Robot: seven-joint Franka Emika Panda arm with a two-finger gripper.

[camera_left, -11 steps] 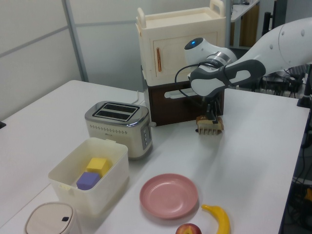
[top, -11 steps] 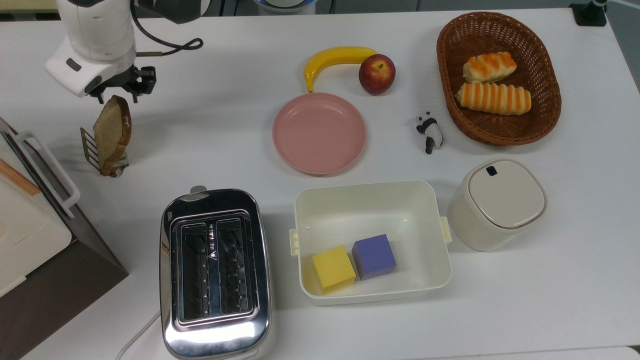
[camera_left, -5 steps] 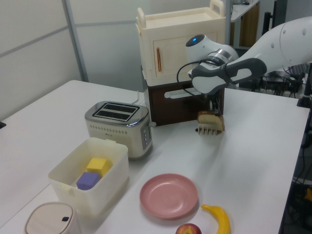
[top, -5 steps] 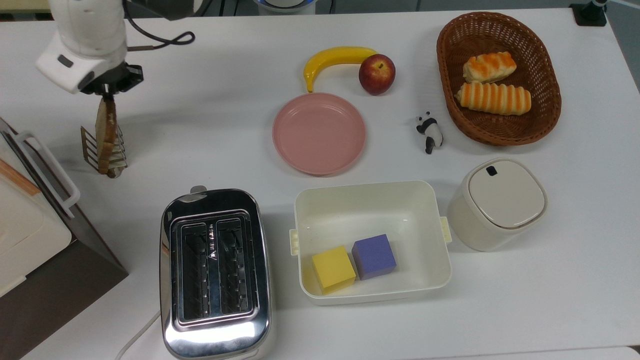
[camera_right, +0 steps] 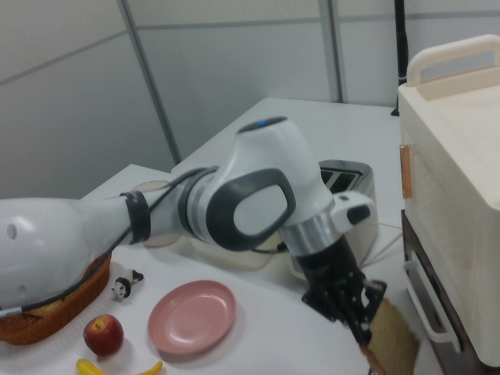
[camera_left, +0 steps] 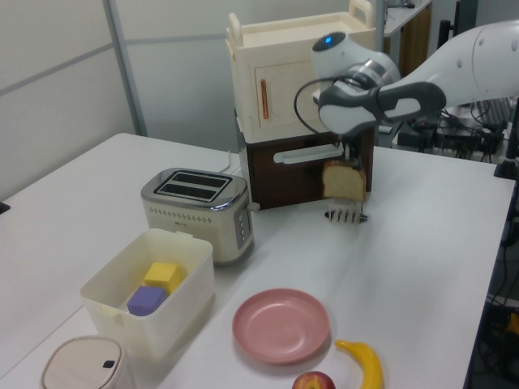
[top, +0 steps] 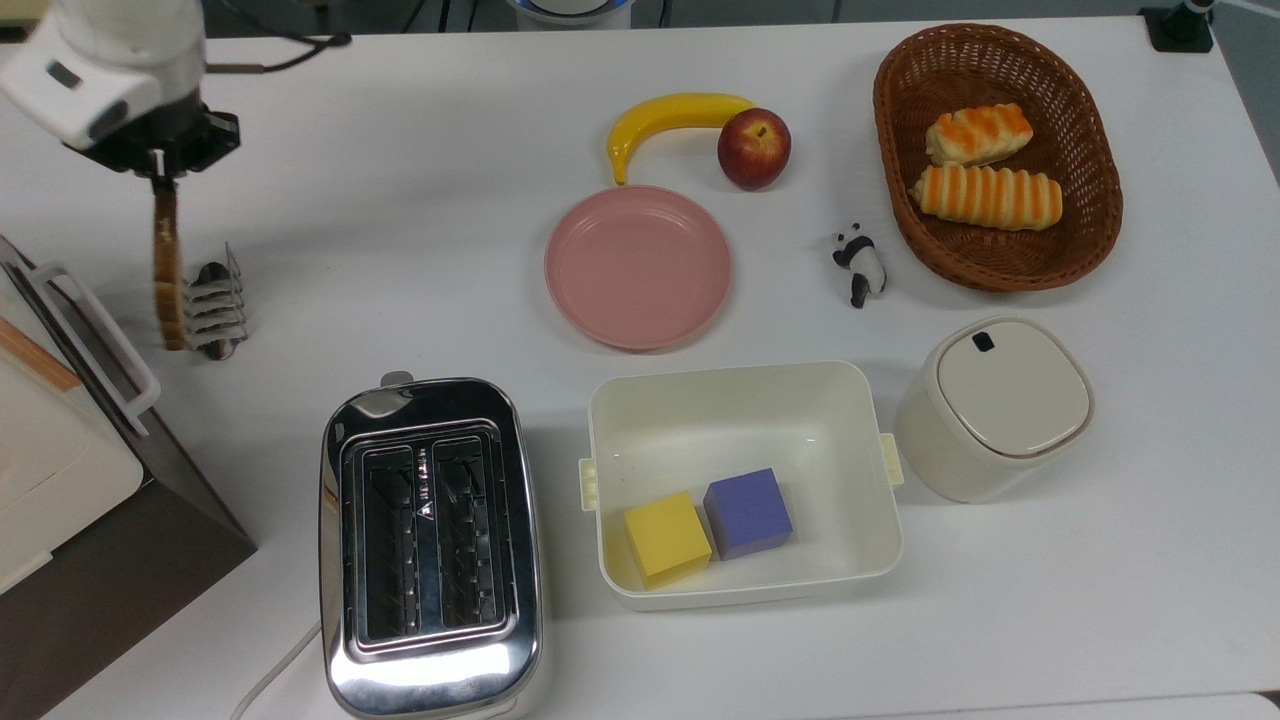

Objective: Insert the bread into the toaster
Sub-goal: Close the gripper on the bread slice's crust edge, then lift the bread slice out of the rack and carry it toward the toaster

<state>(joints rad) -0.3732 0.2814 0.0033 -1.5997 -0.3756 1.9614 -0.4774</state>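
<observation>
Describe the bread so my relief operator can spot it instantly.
Find the cream and brown box appliance. Beside it, the pincer holds the bread above a small metal rack. It is one flat tan slice with a brown crust, unlike the orange-striped rolls.

Tan bread (top: 167, 272), chrome toaster (top: 431, 547), pink plate (top: 638, 266), orange-striped rolls (top: 985, 195).

top view: straight down on the counter (top: 420, 260) | left view: low, oblique, farther off | right view: close behind the arm | shared: toaster (top: 430, 545), pink plate (camera_left: 281, 326)
</observation>
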